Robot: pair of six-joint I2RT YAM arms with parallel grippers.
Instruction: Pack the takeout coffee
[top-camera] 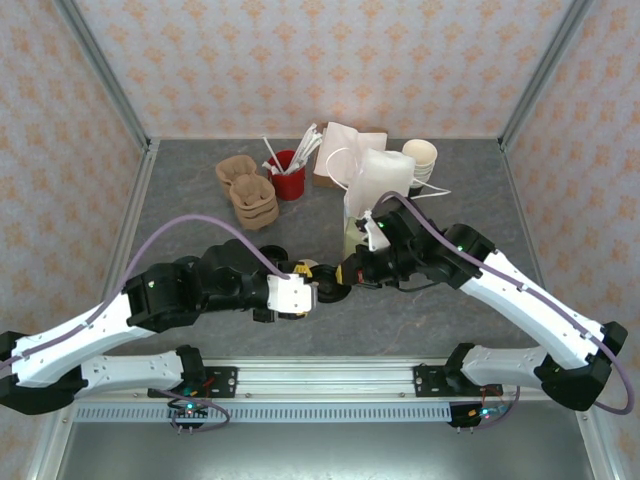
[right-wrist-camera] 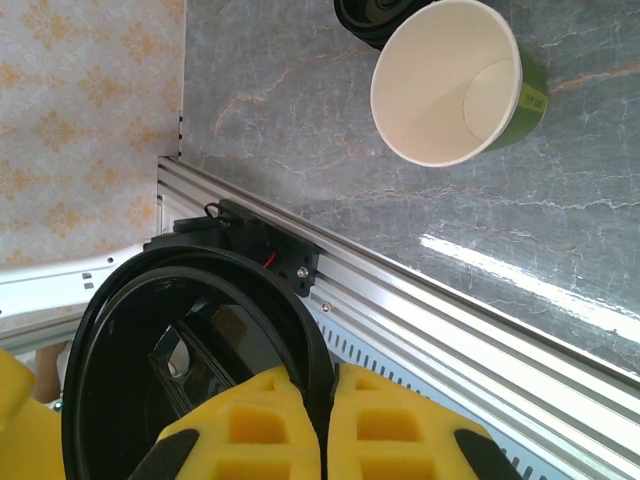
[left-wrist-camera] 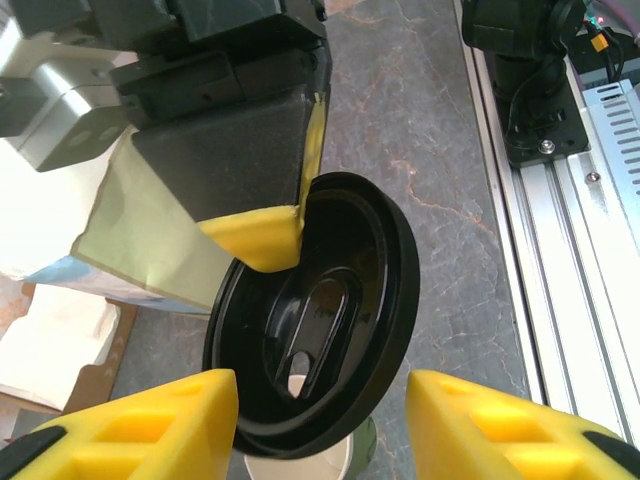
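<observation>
The takeout coffee cup (right-wrist-camera: 455, 85) stands open on the grey table, olive-green outside and cream inside, with no lid on it. My right gripper (right-wrist-camera: 325, 425) is shut on the rim of a round black lid (right-wrist-camera: 190, 360) and holds it on edge above the table. In the left wrist view the same lid (left-wrist-camera: 320, 320) hangs tilted over the cup's rim (left-wrist-camera: 300, 468), pinched by a right fingertip (left-wrist-camera: 255, 240). My left gripper (left-wrist-camera: 320, 425) is open, its two yellow fingers either side of the lid's lower edge. From above, both grippers (top-camera: 330, 282) meet at the table's middle.
A white paper bag (top-camera: 380, 185) stands upright behind the grippers. Further back are a red cup of straws (top-camera: 288, 178), brown pulp carriers (top-camera: 248, 192), a stack of cups (top-camera: 420, 158) and napkins (top-camera: 340, 148). A squat pile of black lids (right-wrist-camera: 375, 15) sits beside the cup. An aluminium rail (right-wrist-camera: 450, 320) runs along the near edge.
</observation>
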